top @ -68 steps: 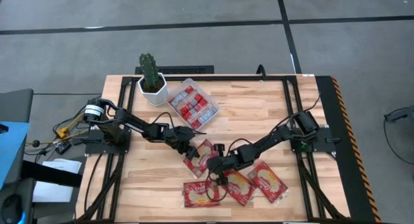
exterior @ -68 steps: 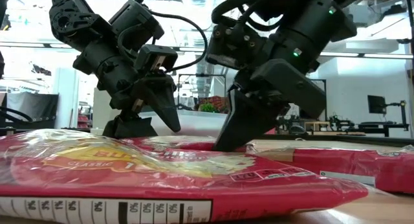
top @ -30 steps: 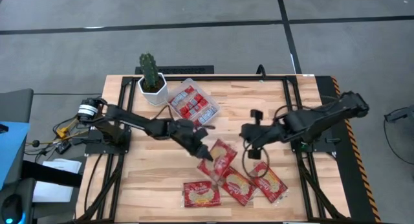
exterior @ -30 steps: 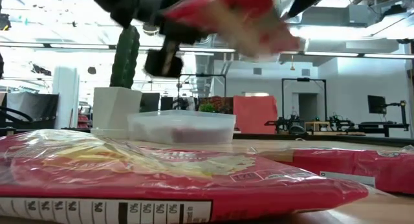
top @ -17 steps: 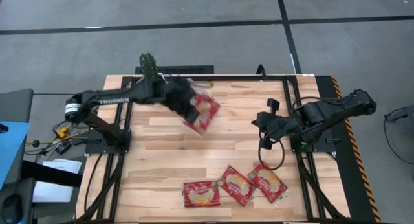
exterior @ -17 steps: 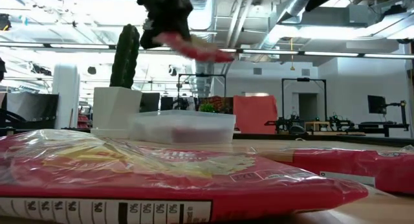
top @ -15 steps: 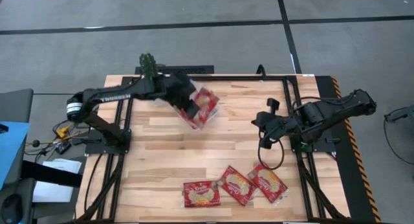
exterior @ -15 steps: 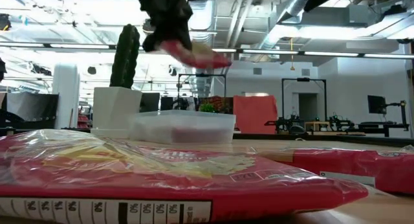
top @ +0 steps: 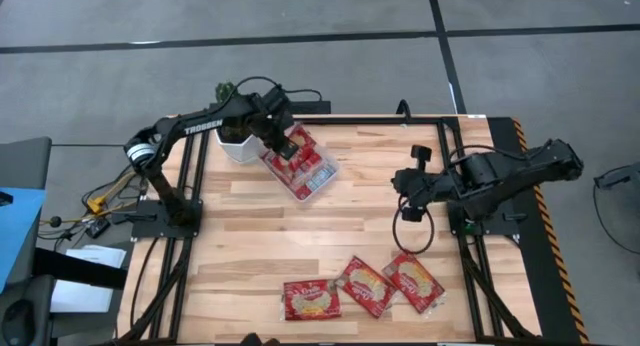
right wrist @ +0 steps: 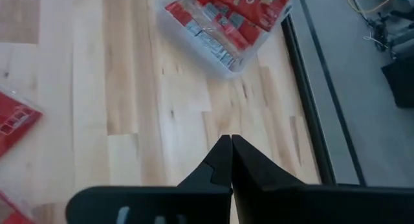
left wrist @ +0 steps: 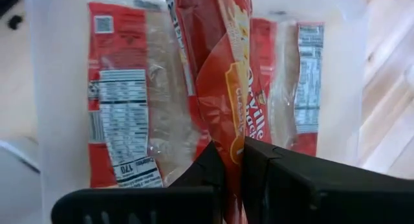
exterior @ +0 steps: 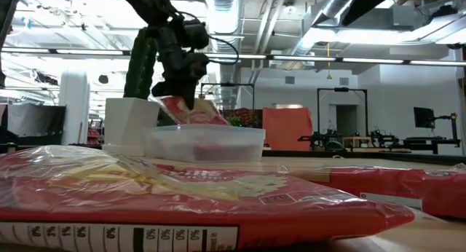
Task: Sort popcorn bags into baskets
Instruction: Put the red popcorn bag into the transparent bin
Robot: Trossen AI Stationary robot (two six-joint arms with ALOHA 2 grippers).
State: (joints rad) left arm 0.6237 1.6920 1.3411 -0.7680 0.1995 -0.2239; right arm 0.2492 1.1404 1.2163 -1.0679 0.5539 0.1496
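Note:
My left gripper (top: 283, 144) hangs over the far end of the clear basket (top: 326, 180) at the table's far left, shut on a larger red popcorn bag (left wrist: 223, 81) with a yellow picture. Several smaller red packets (left wrist: 119, 101) lie flat in the basket under it. Three more larger bags (top: 312, 299) (top: 365, 286) (top: 415, 282) lie flat by the table's near edge. One of them fills the low view's foreground (exterior: 182, 194). My right gripper (right wrist: 230, 146) is shut on nothing, up over the table's right half (top: 401, 180). My left gripper pinches the bag's upper end (left wrist: 231, 143) between its two fingers, coming from above and pointing down. The bag hangs tilted below the fingers (exterior: 191, 110), and its lower end reaches down to the basket's rim, over the packets inside.
A white pot with a cactus (top: 234, 136) stands right beside the basket, at its far left. A black frame (top: 440, 136) rings the wooden table. A loop of cable (top: 410, 231) hangs under the right arm. Bare wood lies between the basket and the three near bags.
My left gripper has carried the bag from above the table's middle toward the far left, then come down over the basket. The bag has swung from lying nearly flat in the air to hanging down. My right gripper has drawn back a little toward the right and far edges.

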